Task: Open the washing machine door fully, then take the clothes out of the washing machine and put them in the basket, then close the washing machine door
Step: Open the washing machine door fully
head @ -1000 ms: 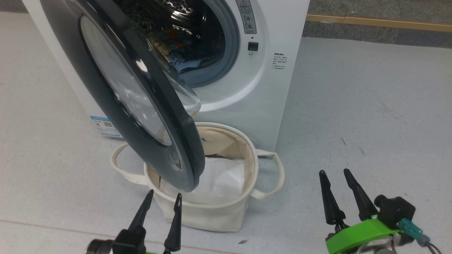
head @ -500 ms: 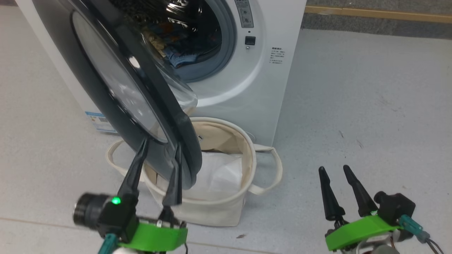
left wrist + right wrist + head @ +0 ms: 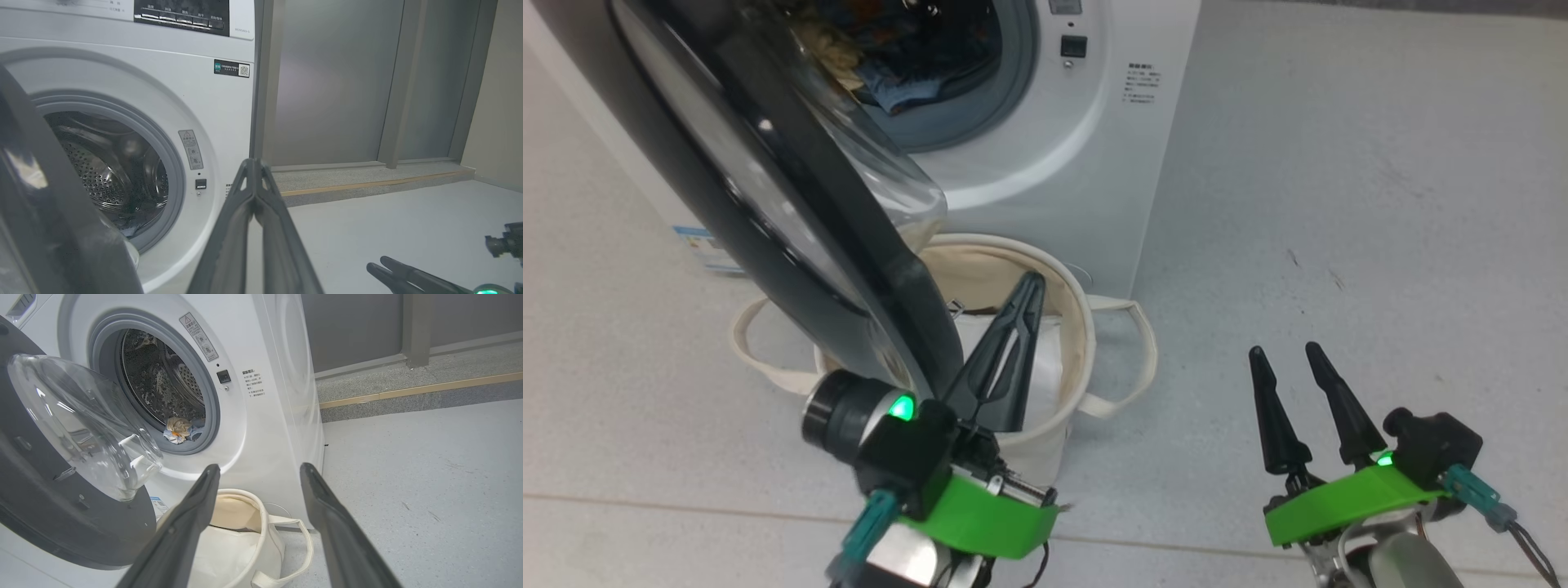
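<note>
Pale grey speckled floor all round. At left, the washing machine door partly open, leaning out over the basket, the clothes behind it in the drum of the washing machine. Just beside the door's lower rim, the left gripper above the basket mouth, fingers pressed together on nothing; at right, the right gripper low over the floor, fingers spread, empty.

**Left gripper**: the two dark fingers lie pressed together along their length, tips meeting in one point. They angle up and slightly right from the green left wrist bracket, low in the middle of the head view.

**Right gripper**: the fingers are parted, tips well separated. They point up and slightly left from the green right wrist bracket, at the lower right.
</note>
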### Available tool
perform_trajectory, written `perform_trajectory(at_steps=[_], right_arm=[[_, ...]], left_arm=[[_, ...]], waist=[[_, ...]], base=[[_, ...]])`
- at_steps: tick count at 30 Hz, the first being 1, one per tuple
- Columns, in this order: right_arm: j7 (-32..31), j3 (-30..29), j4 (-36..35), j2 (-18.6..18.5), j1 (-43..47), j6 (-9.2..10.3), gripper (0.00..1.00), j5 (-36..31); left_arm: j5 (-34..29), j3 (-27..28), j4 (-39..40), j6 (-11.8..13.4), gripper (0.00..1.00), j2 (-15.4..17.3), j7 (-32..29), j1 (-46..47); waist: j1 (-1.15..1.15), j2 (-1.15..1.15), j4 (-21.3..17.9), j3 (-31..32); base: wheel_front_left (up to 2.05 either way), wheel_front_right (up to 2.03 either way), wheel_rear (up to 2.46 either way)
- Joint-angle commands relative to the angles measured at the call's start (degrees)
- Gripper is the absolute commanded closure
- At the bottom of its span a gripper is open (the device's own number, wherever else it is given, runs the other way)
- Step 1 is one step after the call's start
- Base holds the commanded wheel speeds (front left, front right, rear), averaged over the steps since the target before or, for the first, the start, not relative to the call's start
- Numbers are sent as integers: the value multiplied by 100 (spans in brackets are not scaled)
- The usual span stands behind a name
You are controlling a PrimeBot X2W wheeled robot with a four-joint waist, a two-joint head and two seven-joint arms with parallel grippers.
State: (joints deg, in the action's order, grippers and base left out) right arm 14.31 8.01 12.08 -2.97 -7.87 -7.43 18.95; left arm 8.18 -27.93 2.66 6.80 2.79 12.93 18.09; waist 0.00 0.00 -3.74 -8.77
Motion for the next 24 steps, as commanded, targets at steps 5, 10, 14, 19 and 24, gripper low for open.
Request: perform_trajectory(at_steps=[5, 10, 14, 19, 24], right_arm=[[69, 176, -196, 9, -237, -6, 0, 80], [69, 197, -211, 9, -272, -6, 0, 100], [69, 257, -204, 9, -278, -6, 0, 108], [69, 305, -188, 9, -243, -6, 0, 149], [69, 360, -197, 9, -227, -6, 0, 133]], left_arm=[[241, -64, -540, 242, 100, 10, -56, 418], [515, -130, -1170, 500, 100, 10, 10, 558], [741, -91, -1582, 644, 100, 10, 80, 666], [910, 51, -1930, 772, 100, 10, 150, 734], [1013, 161, -2139, 839, 100, 9, 191, 772]], waist=[[0, 0, -97, -181], [0, 0, -93, -226], [0, 0, -34, -222], [0, 0, 33, -164], [0, 0, 143, -154]], base=[[0, 0, 0], [0, 0, 0], [0, 0, 0], [0, 0, 0], [0, 0, 0]])
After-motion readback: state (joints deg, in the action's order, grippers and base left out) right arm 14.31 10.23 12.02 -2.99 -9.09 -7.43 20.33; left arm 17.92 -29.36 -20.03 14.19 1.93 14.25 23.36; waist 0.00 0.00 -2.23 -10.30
